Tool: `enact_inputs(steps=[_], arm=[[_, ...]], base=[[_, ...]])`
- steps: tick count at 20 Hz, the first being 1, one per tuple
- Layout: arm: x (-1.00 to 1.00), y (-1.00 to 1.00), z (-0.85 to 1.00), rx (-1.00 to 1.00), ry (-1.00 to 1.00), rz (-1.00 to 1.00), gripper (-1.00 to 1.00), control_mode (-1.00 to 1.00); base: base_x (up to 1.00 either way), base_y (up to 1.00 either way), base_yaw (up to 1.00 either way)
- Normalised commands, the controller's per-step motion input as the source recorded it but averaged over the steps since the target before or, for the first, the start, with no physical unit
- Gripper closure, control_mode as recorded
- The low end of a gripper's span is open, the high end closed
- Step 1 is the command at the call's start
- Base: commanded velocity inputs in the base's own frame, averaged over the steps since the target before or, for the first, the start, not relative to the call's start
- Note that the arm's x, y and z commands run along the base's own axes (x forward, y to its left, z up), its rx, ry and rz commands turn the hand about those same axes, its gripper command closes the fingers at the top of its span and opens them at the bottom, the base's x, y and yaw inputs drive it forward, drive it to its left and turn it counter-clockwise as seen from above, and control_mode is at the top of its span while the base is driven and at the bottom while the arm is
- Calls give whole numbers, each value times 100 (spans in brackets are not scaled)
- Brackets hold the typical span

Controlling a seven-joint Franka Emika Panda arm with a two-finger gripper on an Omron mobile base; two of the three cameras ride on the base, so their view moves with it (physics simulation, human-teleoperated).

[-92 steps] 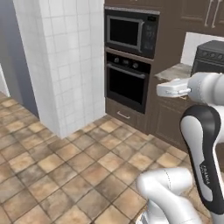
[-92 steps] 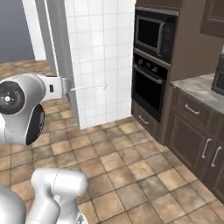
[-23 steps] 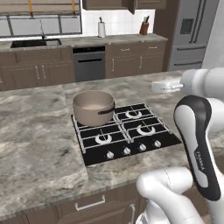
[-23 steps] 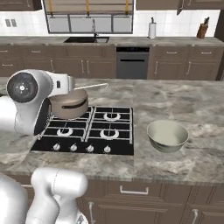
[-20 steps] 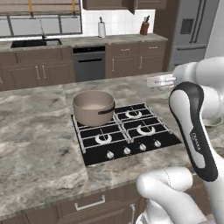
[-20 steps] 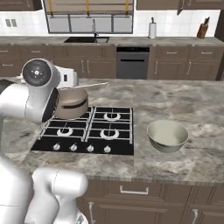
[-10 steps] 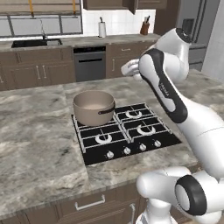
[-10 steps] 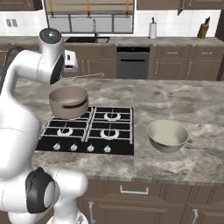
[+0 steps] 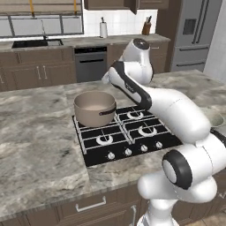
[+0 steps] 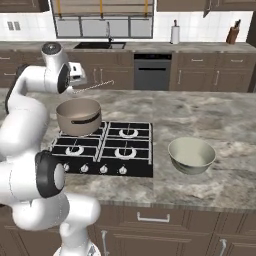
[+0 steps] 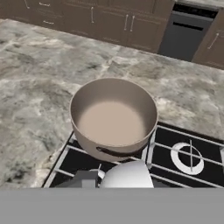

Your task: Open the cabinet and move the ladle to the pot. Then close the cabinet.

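Ladle [image 10: 95, 86] held level, handle pointing right.

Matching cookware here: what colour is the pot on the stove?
The round metal pot is light brownish-tan inside and out, clearest in the hand view.

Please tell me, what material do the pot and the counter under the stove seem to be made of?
The pot looks like brushed metal with a matte tan-grey finish and a smooth, even sheen. The counter looks like polished stone, perhaps granite or marble, given its mottled grey-brown veining.
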Motion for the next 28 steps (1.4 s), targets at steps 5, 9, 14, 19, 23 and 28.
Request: enact_inputs(steps=[5, 9, 14, 19, 23, 28], arm=[[97, 10, -29, -11, 0, 0, 100, -100], [58, 25, -32, -10, 0, 0, 100, -100], [72, 43, -42, -6, 4, 0, 100, -100], [68, 31, -39, -5, 9, 0, 100, -100], [73, 19, -44, -3, 7, 0, 100, -100], [55, 11, -40, -2, 7, 0, 100, -100]], base=[[0, 0, 0], [0, 0, 0], [0, 0, 0], [0, 0, 0], [0, 0, 0], [0, 0, 0]])
